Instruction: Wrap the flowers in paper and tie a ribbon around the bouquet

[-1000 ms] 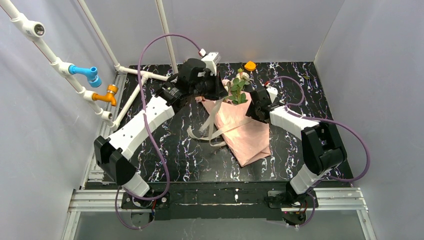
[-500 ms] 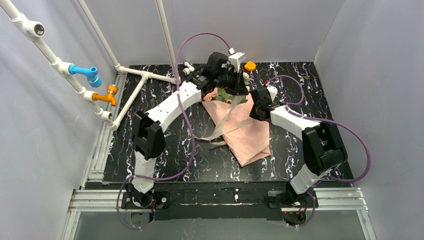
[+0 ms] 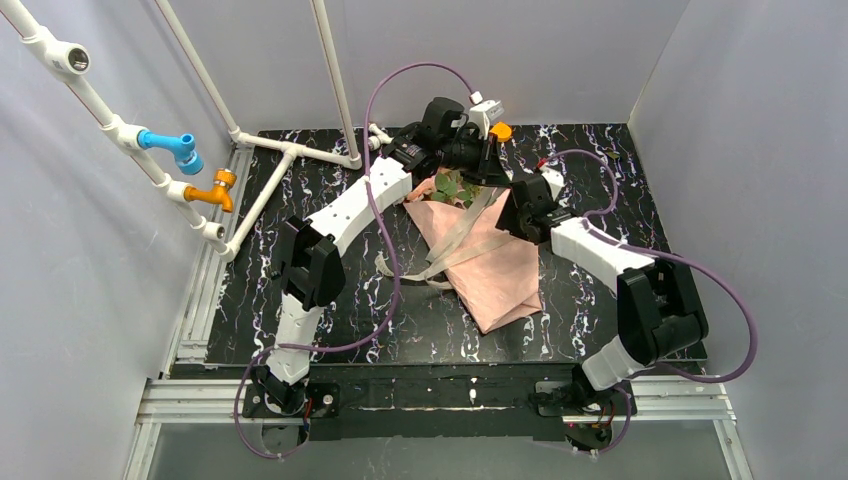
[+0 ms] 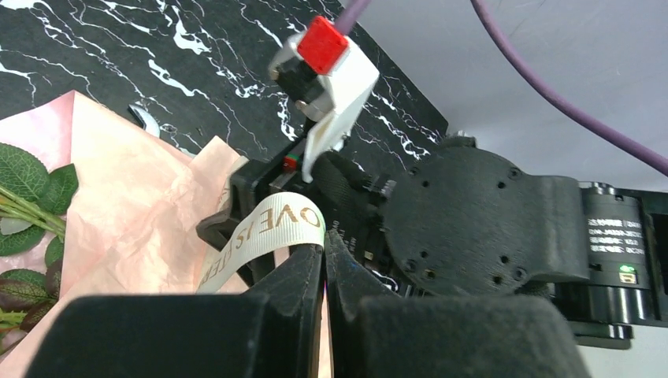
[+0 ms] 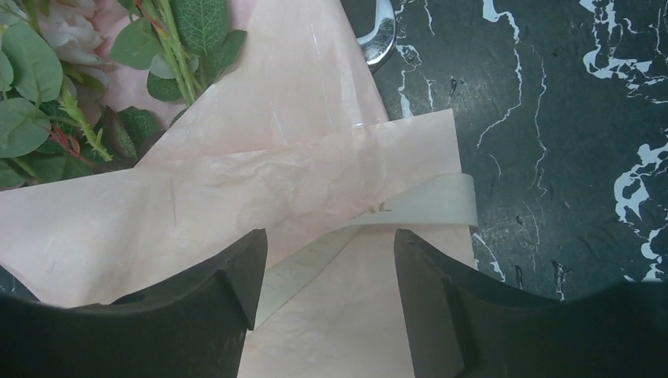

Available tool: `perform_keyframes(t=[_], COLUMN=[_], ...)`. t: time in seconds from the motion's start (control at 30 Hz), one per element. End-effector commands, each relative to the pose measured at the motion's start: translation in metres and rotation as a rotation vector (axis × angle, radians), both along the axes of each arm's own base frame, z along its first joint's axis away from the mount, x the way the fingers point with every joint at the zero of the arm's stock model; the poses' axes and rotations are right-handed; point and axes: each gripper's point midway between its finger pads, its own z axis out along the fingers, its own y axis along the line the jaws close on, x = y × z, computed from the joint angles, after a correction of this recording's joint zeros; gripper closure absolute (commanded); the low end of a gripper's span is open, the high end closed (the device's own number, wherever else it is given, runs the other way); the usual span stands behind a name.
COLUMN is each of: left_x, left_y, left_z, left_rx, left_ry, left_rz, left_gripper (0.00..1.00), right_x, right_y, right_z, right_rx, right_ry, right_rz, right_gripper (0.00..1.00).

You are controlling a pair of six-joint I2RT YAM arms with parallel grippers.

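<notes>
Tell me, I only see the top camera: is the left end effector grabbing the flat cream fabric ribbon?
Observer: Yes. Left wrist view: the left end effector is shut on the flat cream fabric ribbon, which has printed letters.
Operator: And the right one?
Observer: The right end effector is open above the crinkled salmon-pink paper sheet, gripping nothing.
Operator: Anything hiding?
Observer: A shiny steel spanner end lies on the black marbled table at the paper's edge.

The counter (image 3: 380,320) is black with white marble veining. The paper (image 3: 500,275) is salmon pink. The ribbon (image 4: 272,228) is cream with tan lettering. The flowers (image 5: 67,31) are pale pink with green leaves and stems. The cables (image 3: 385,80) are purple, and the arms (image 3: 350,205) are white with black joints. A blue tap (image 3: 172,145) and an orange tap (image 3: 212,190) sit by the left edge.
</notes>
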Motion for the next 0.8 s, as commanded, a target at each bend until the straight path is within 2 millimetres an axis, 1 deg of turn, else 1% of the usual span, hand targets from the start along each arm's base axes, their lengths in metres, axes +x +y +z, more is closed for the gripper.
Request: perform_keyframes(t=[0.0, 0.03, 0.1, 0.2, 0.3, 0.4, 0.43, 0.5, 0.57, 0.63, 0.7, 0.77], left_x=[-0.017, -0.018, -0.021, -0.024, -0.026, -0.028, -0.029, -0.029, -0.025, -0.017, -0.008, -0.003], left_y=[0.011, 0.012, 0.013, 0.013, 0.014, 0.013, 0.012, 0.008, 0.003, -0.002, -0.007, -0.012], left_z=[0.034, 0.034, 0.037, 0.040, 0.047, 0.056, 0.059, 0.065, 0.065, 0.056, 0.040, 0.029], left_rx=[-0.037, -0.039, -0.053, -0.085, -0.147, -0.212, -0.234, -0.269, -0.287, -0.281, -0.266, -0.284], left_ry=[-0.045, -0.043, -0.039, -0.019, 0.019, 0.058, 0.075, 0.100, 0.134, 0.171, 0.218, 0.270], left_rz=[-0.059, -0.069, -0.095, -0.141, -0.203, -0.265, -0.282, -0.309, -0.310, -0.281, -0.243, -0.236], left_gripper=[1.00, 1.00, 1.00, 1.00, 1.00, 1.00, 1.00, 1.00, 1.00, 1.00, 1.00, 1.00], right_x=[0.014, 0.013, 0.012, 0.010, 0.010, 0.010, 0.009, 0.008, 0.006, 0.002, -0.002, -0.008], right_y=[0.005, 0.006, 0.010, 0.013, 0.010, 0.007, 0.006, 0.005, 0.004, 0.002, 0.002, 0.004], right_z=[0.002, -0.003, -0.012, -0.021, -0.022, -0.019, -0.017, -0.010, -0.002, 0.008, 0.019, 0.026], right_rx=[0.011, 0.010, 0.015, 0.020, 0.006, -0.007, -0.011, -0.010, -0.005, 0.008, 0.027, 0.054], right_ry=[0.010, 0.028, 0.059, 0.088, 0.087, 0.073, 0.069, 0.055, 0.031, -0.006, -0.051, -0.092], right_rz=[-0.015, -0.013, -0.002, 0.008, 0.004, 0.003, 0.005, 0.012, 0.017, 0.021, 0.037, 0.065], right_gripper=[0.30, 0.31, 0.35, 0.48, 0.68, 0.94, 0.99, 0.99, 0.99, 0.99, 0.99, 0.99])
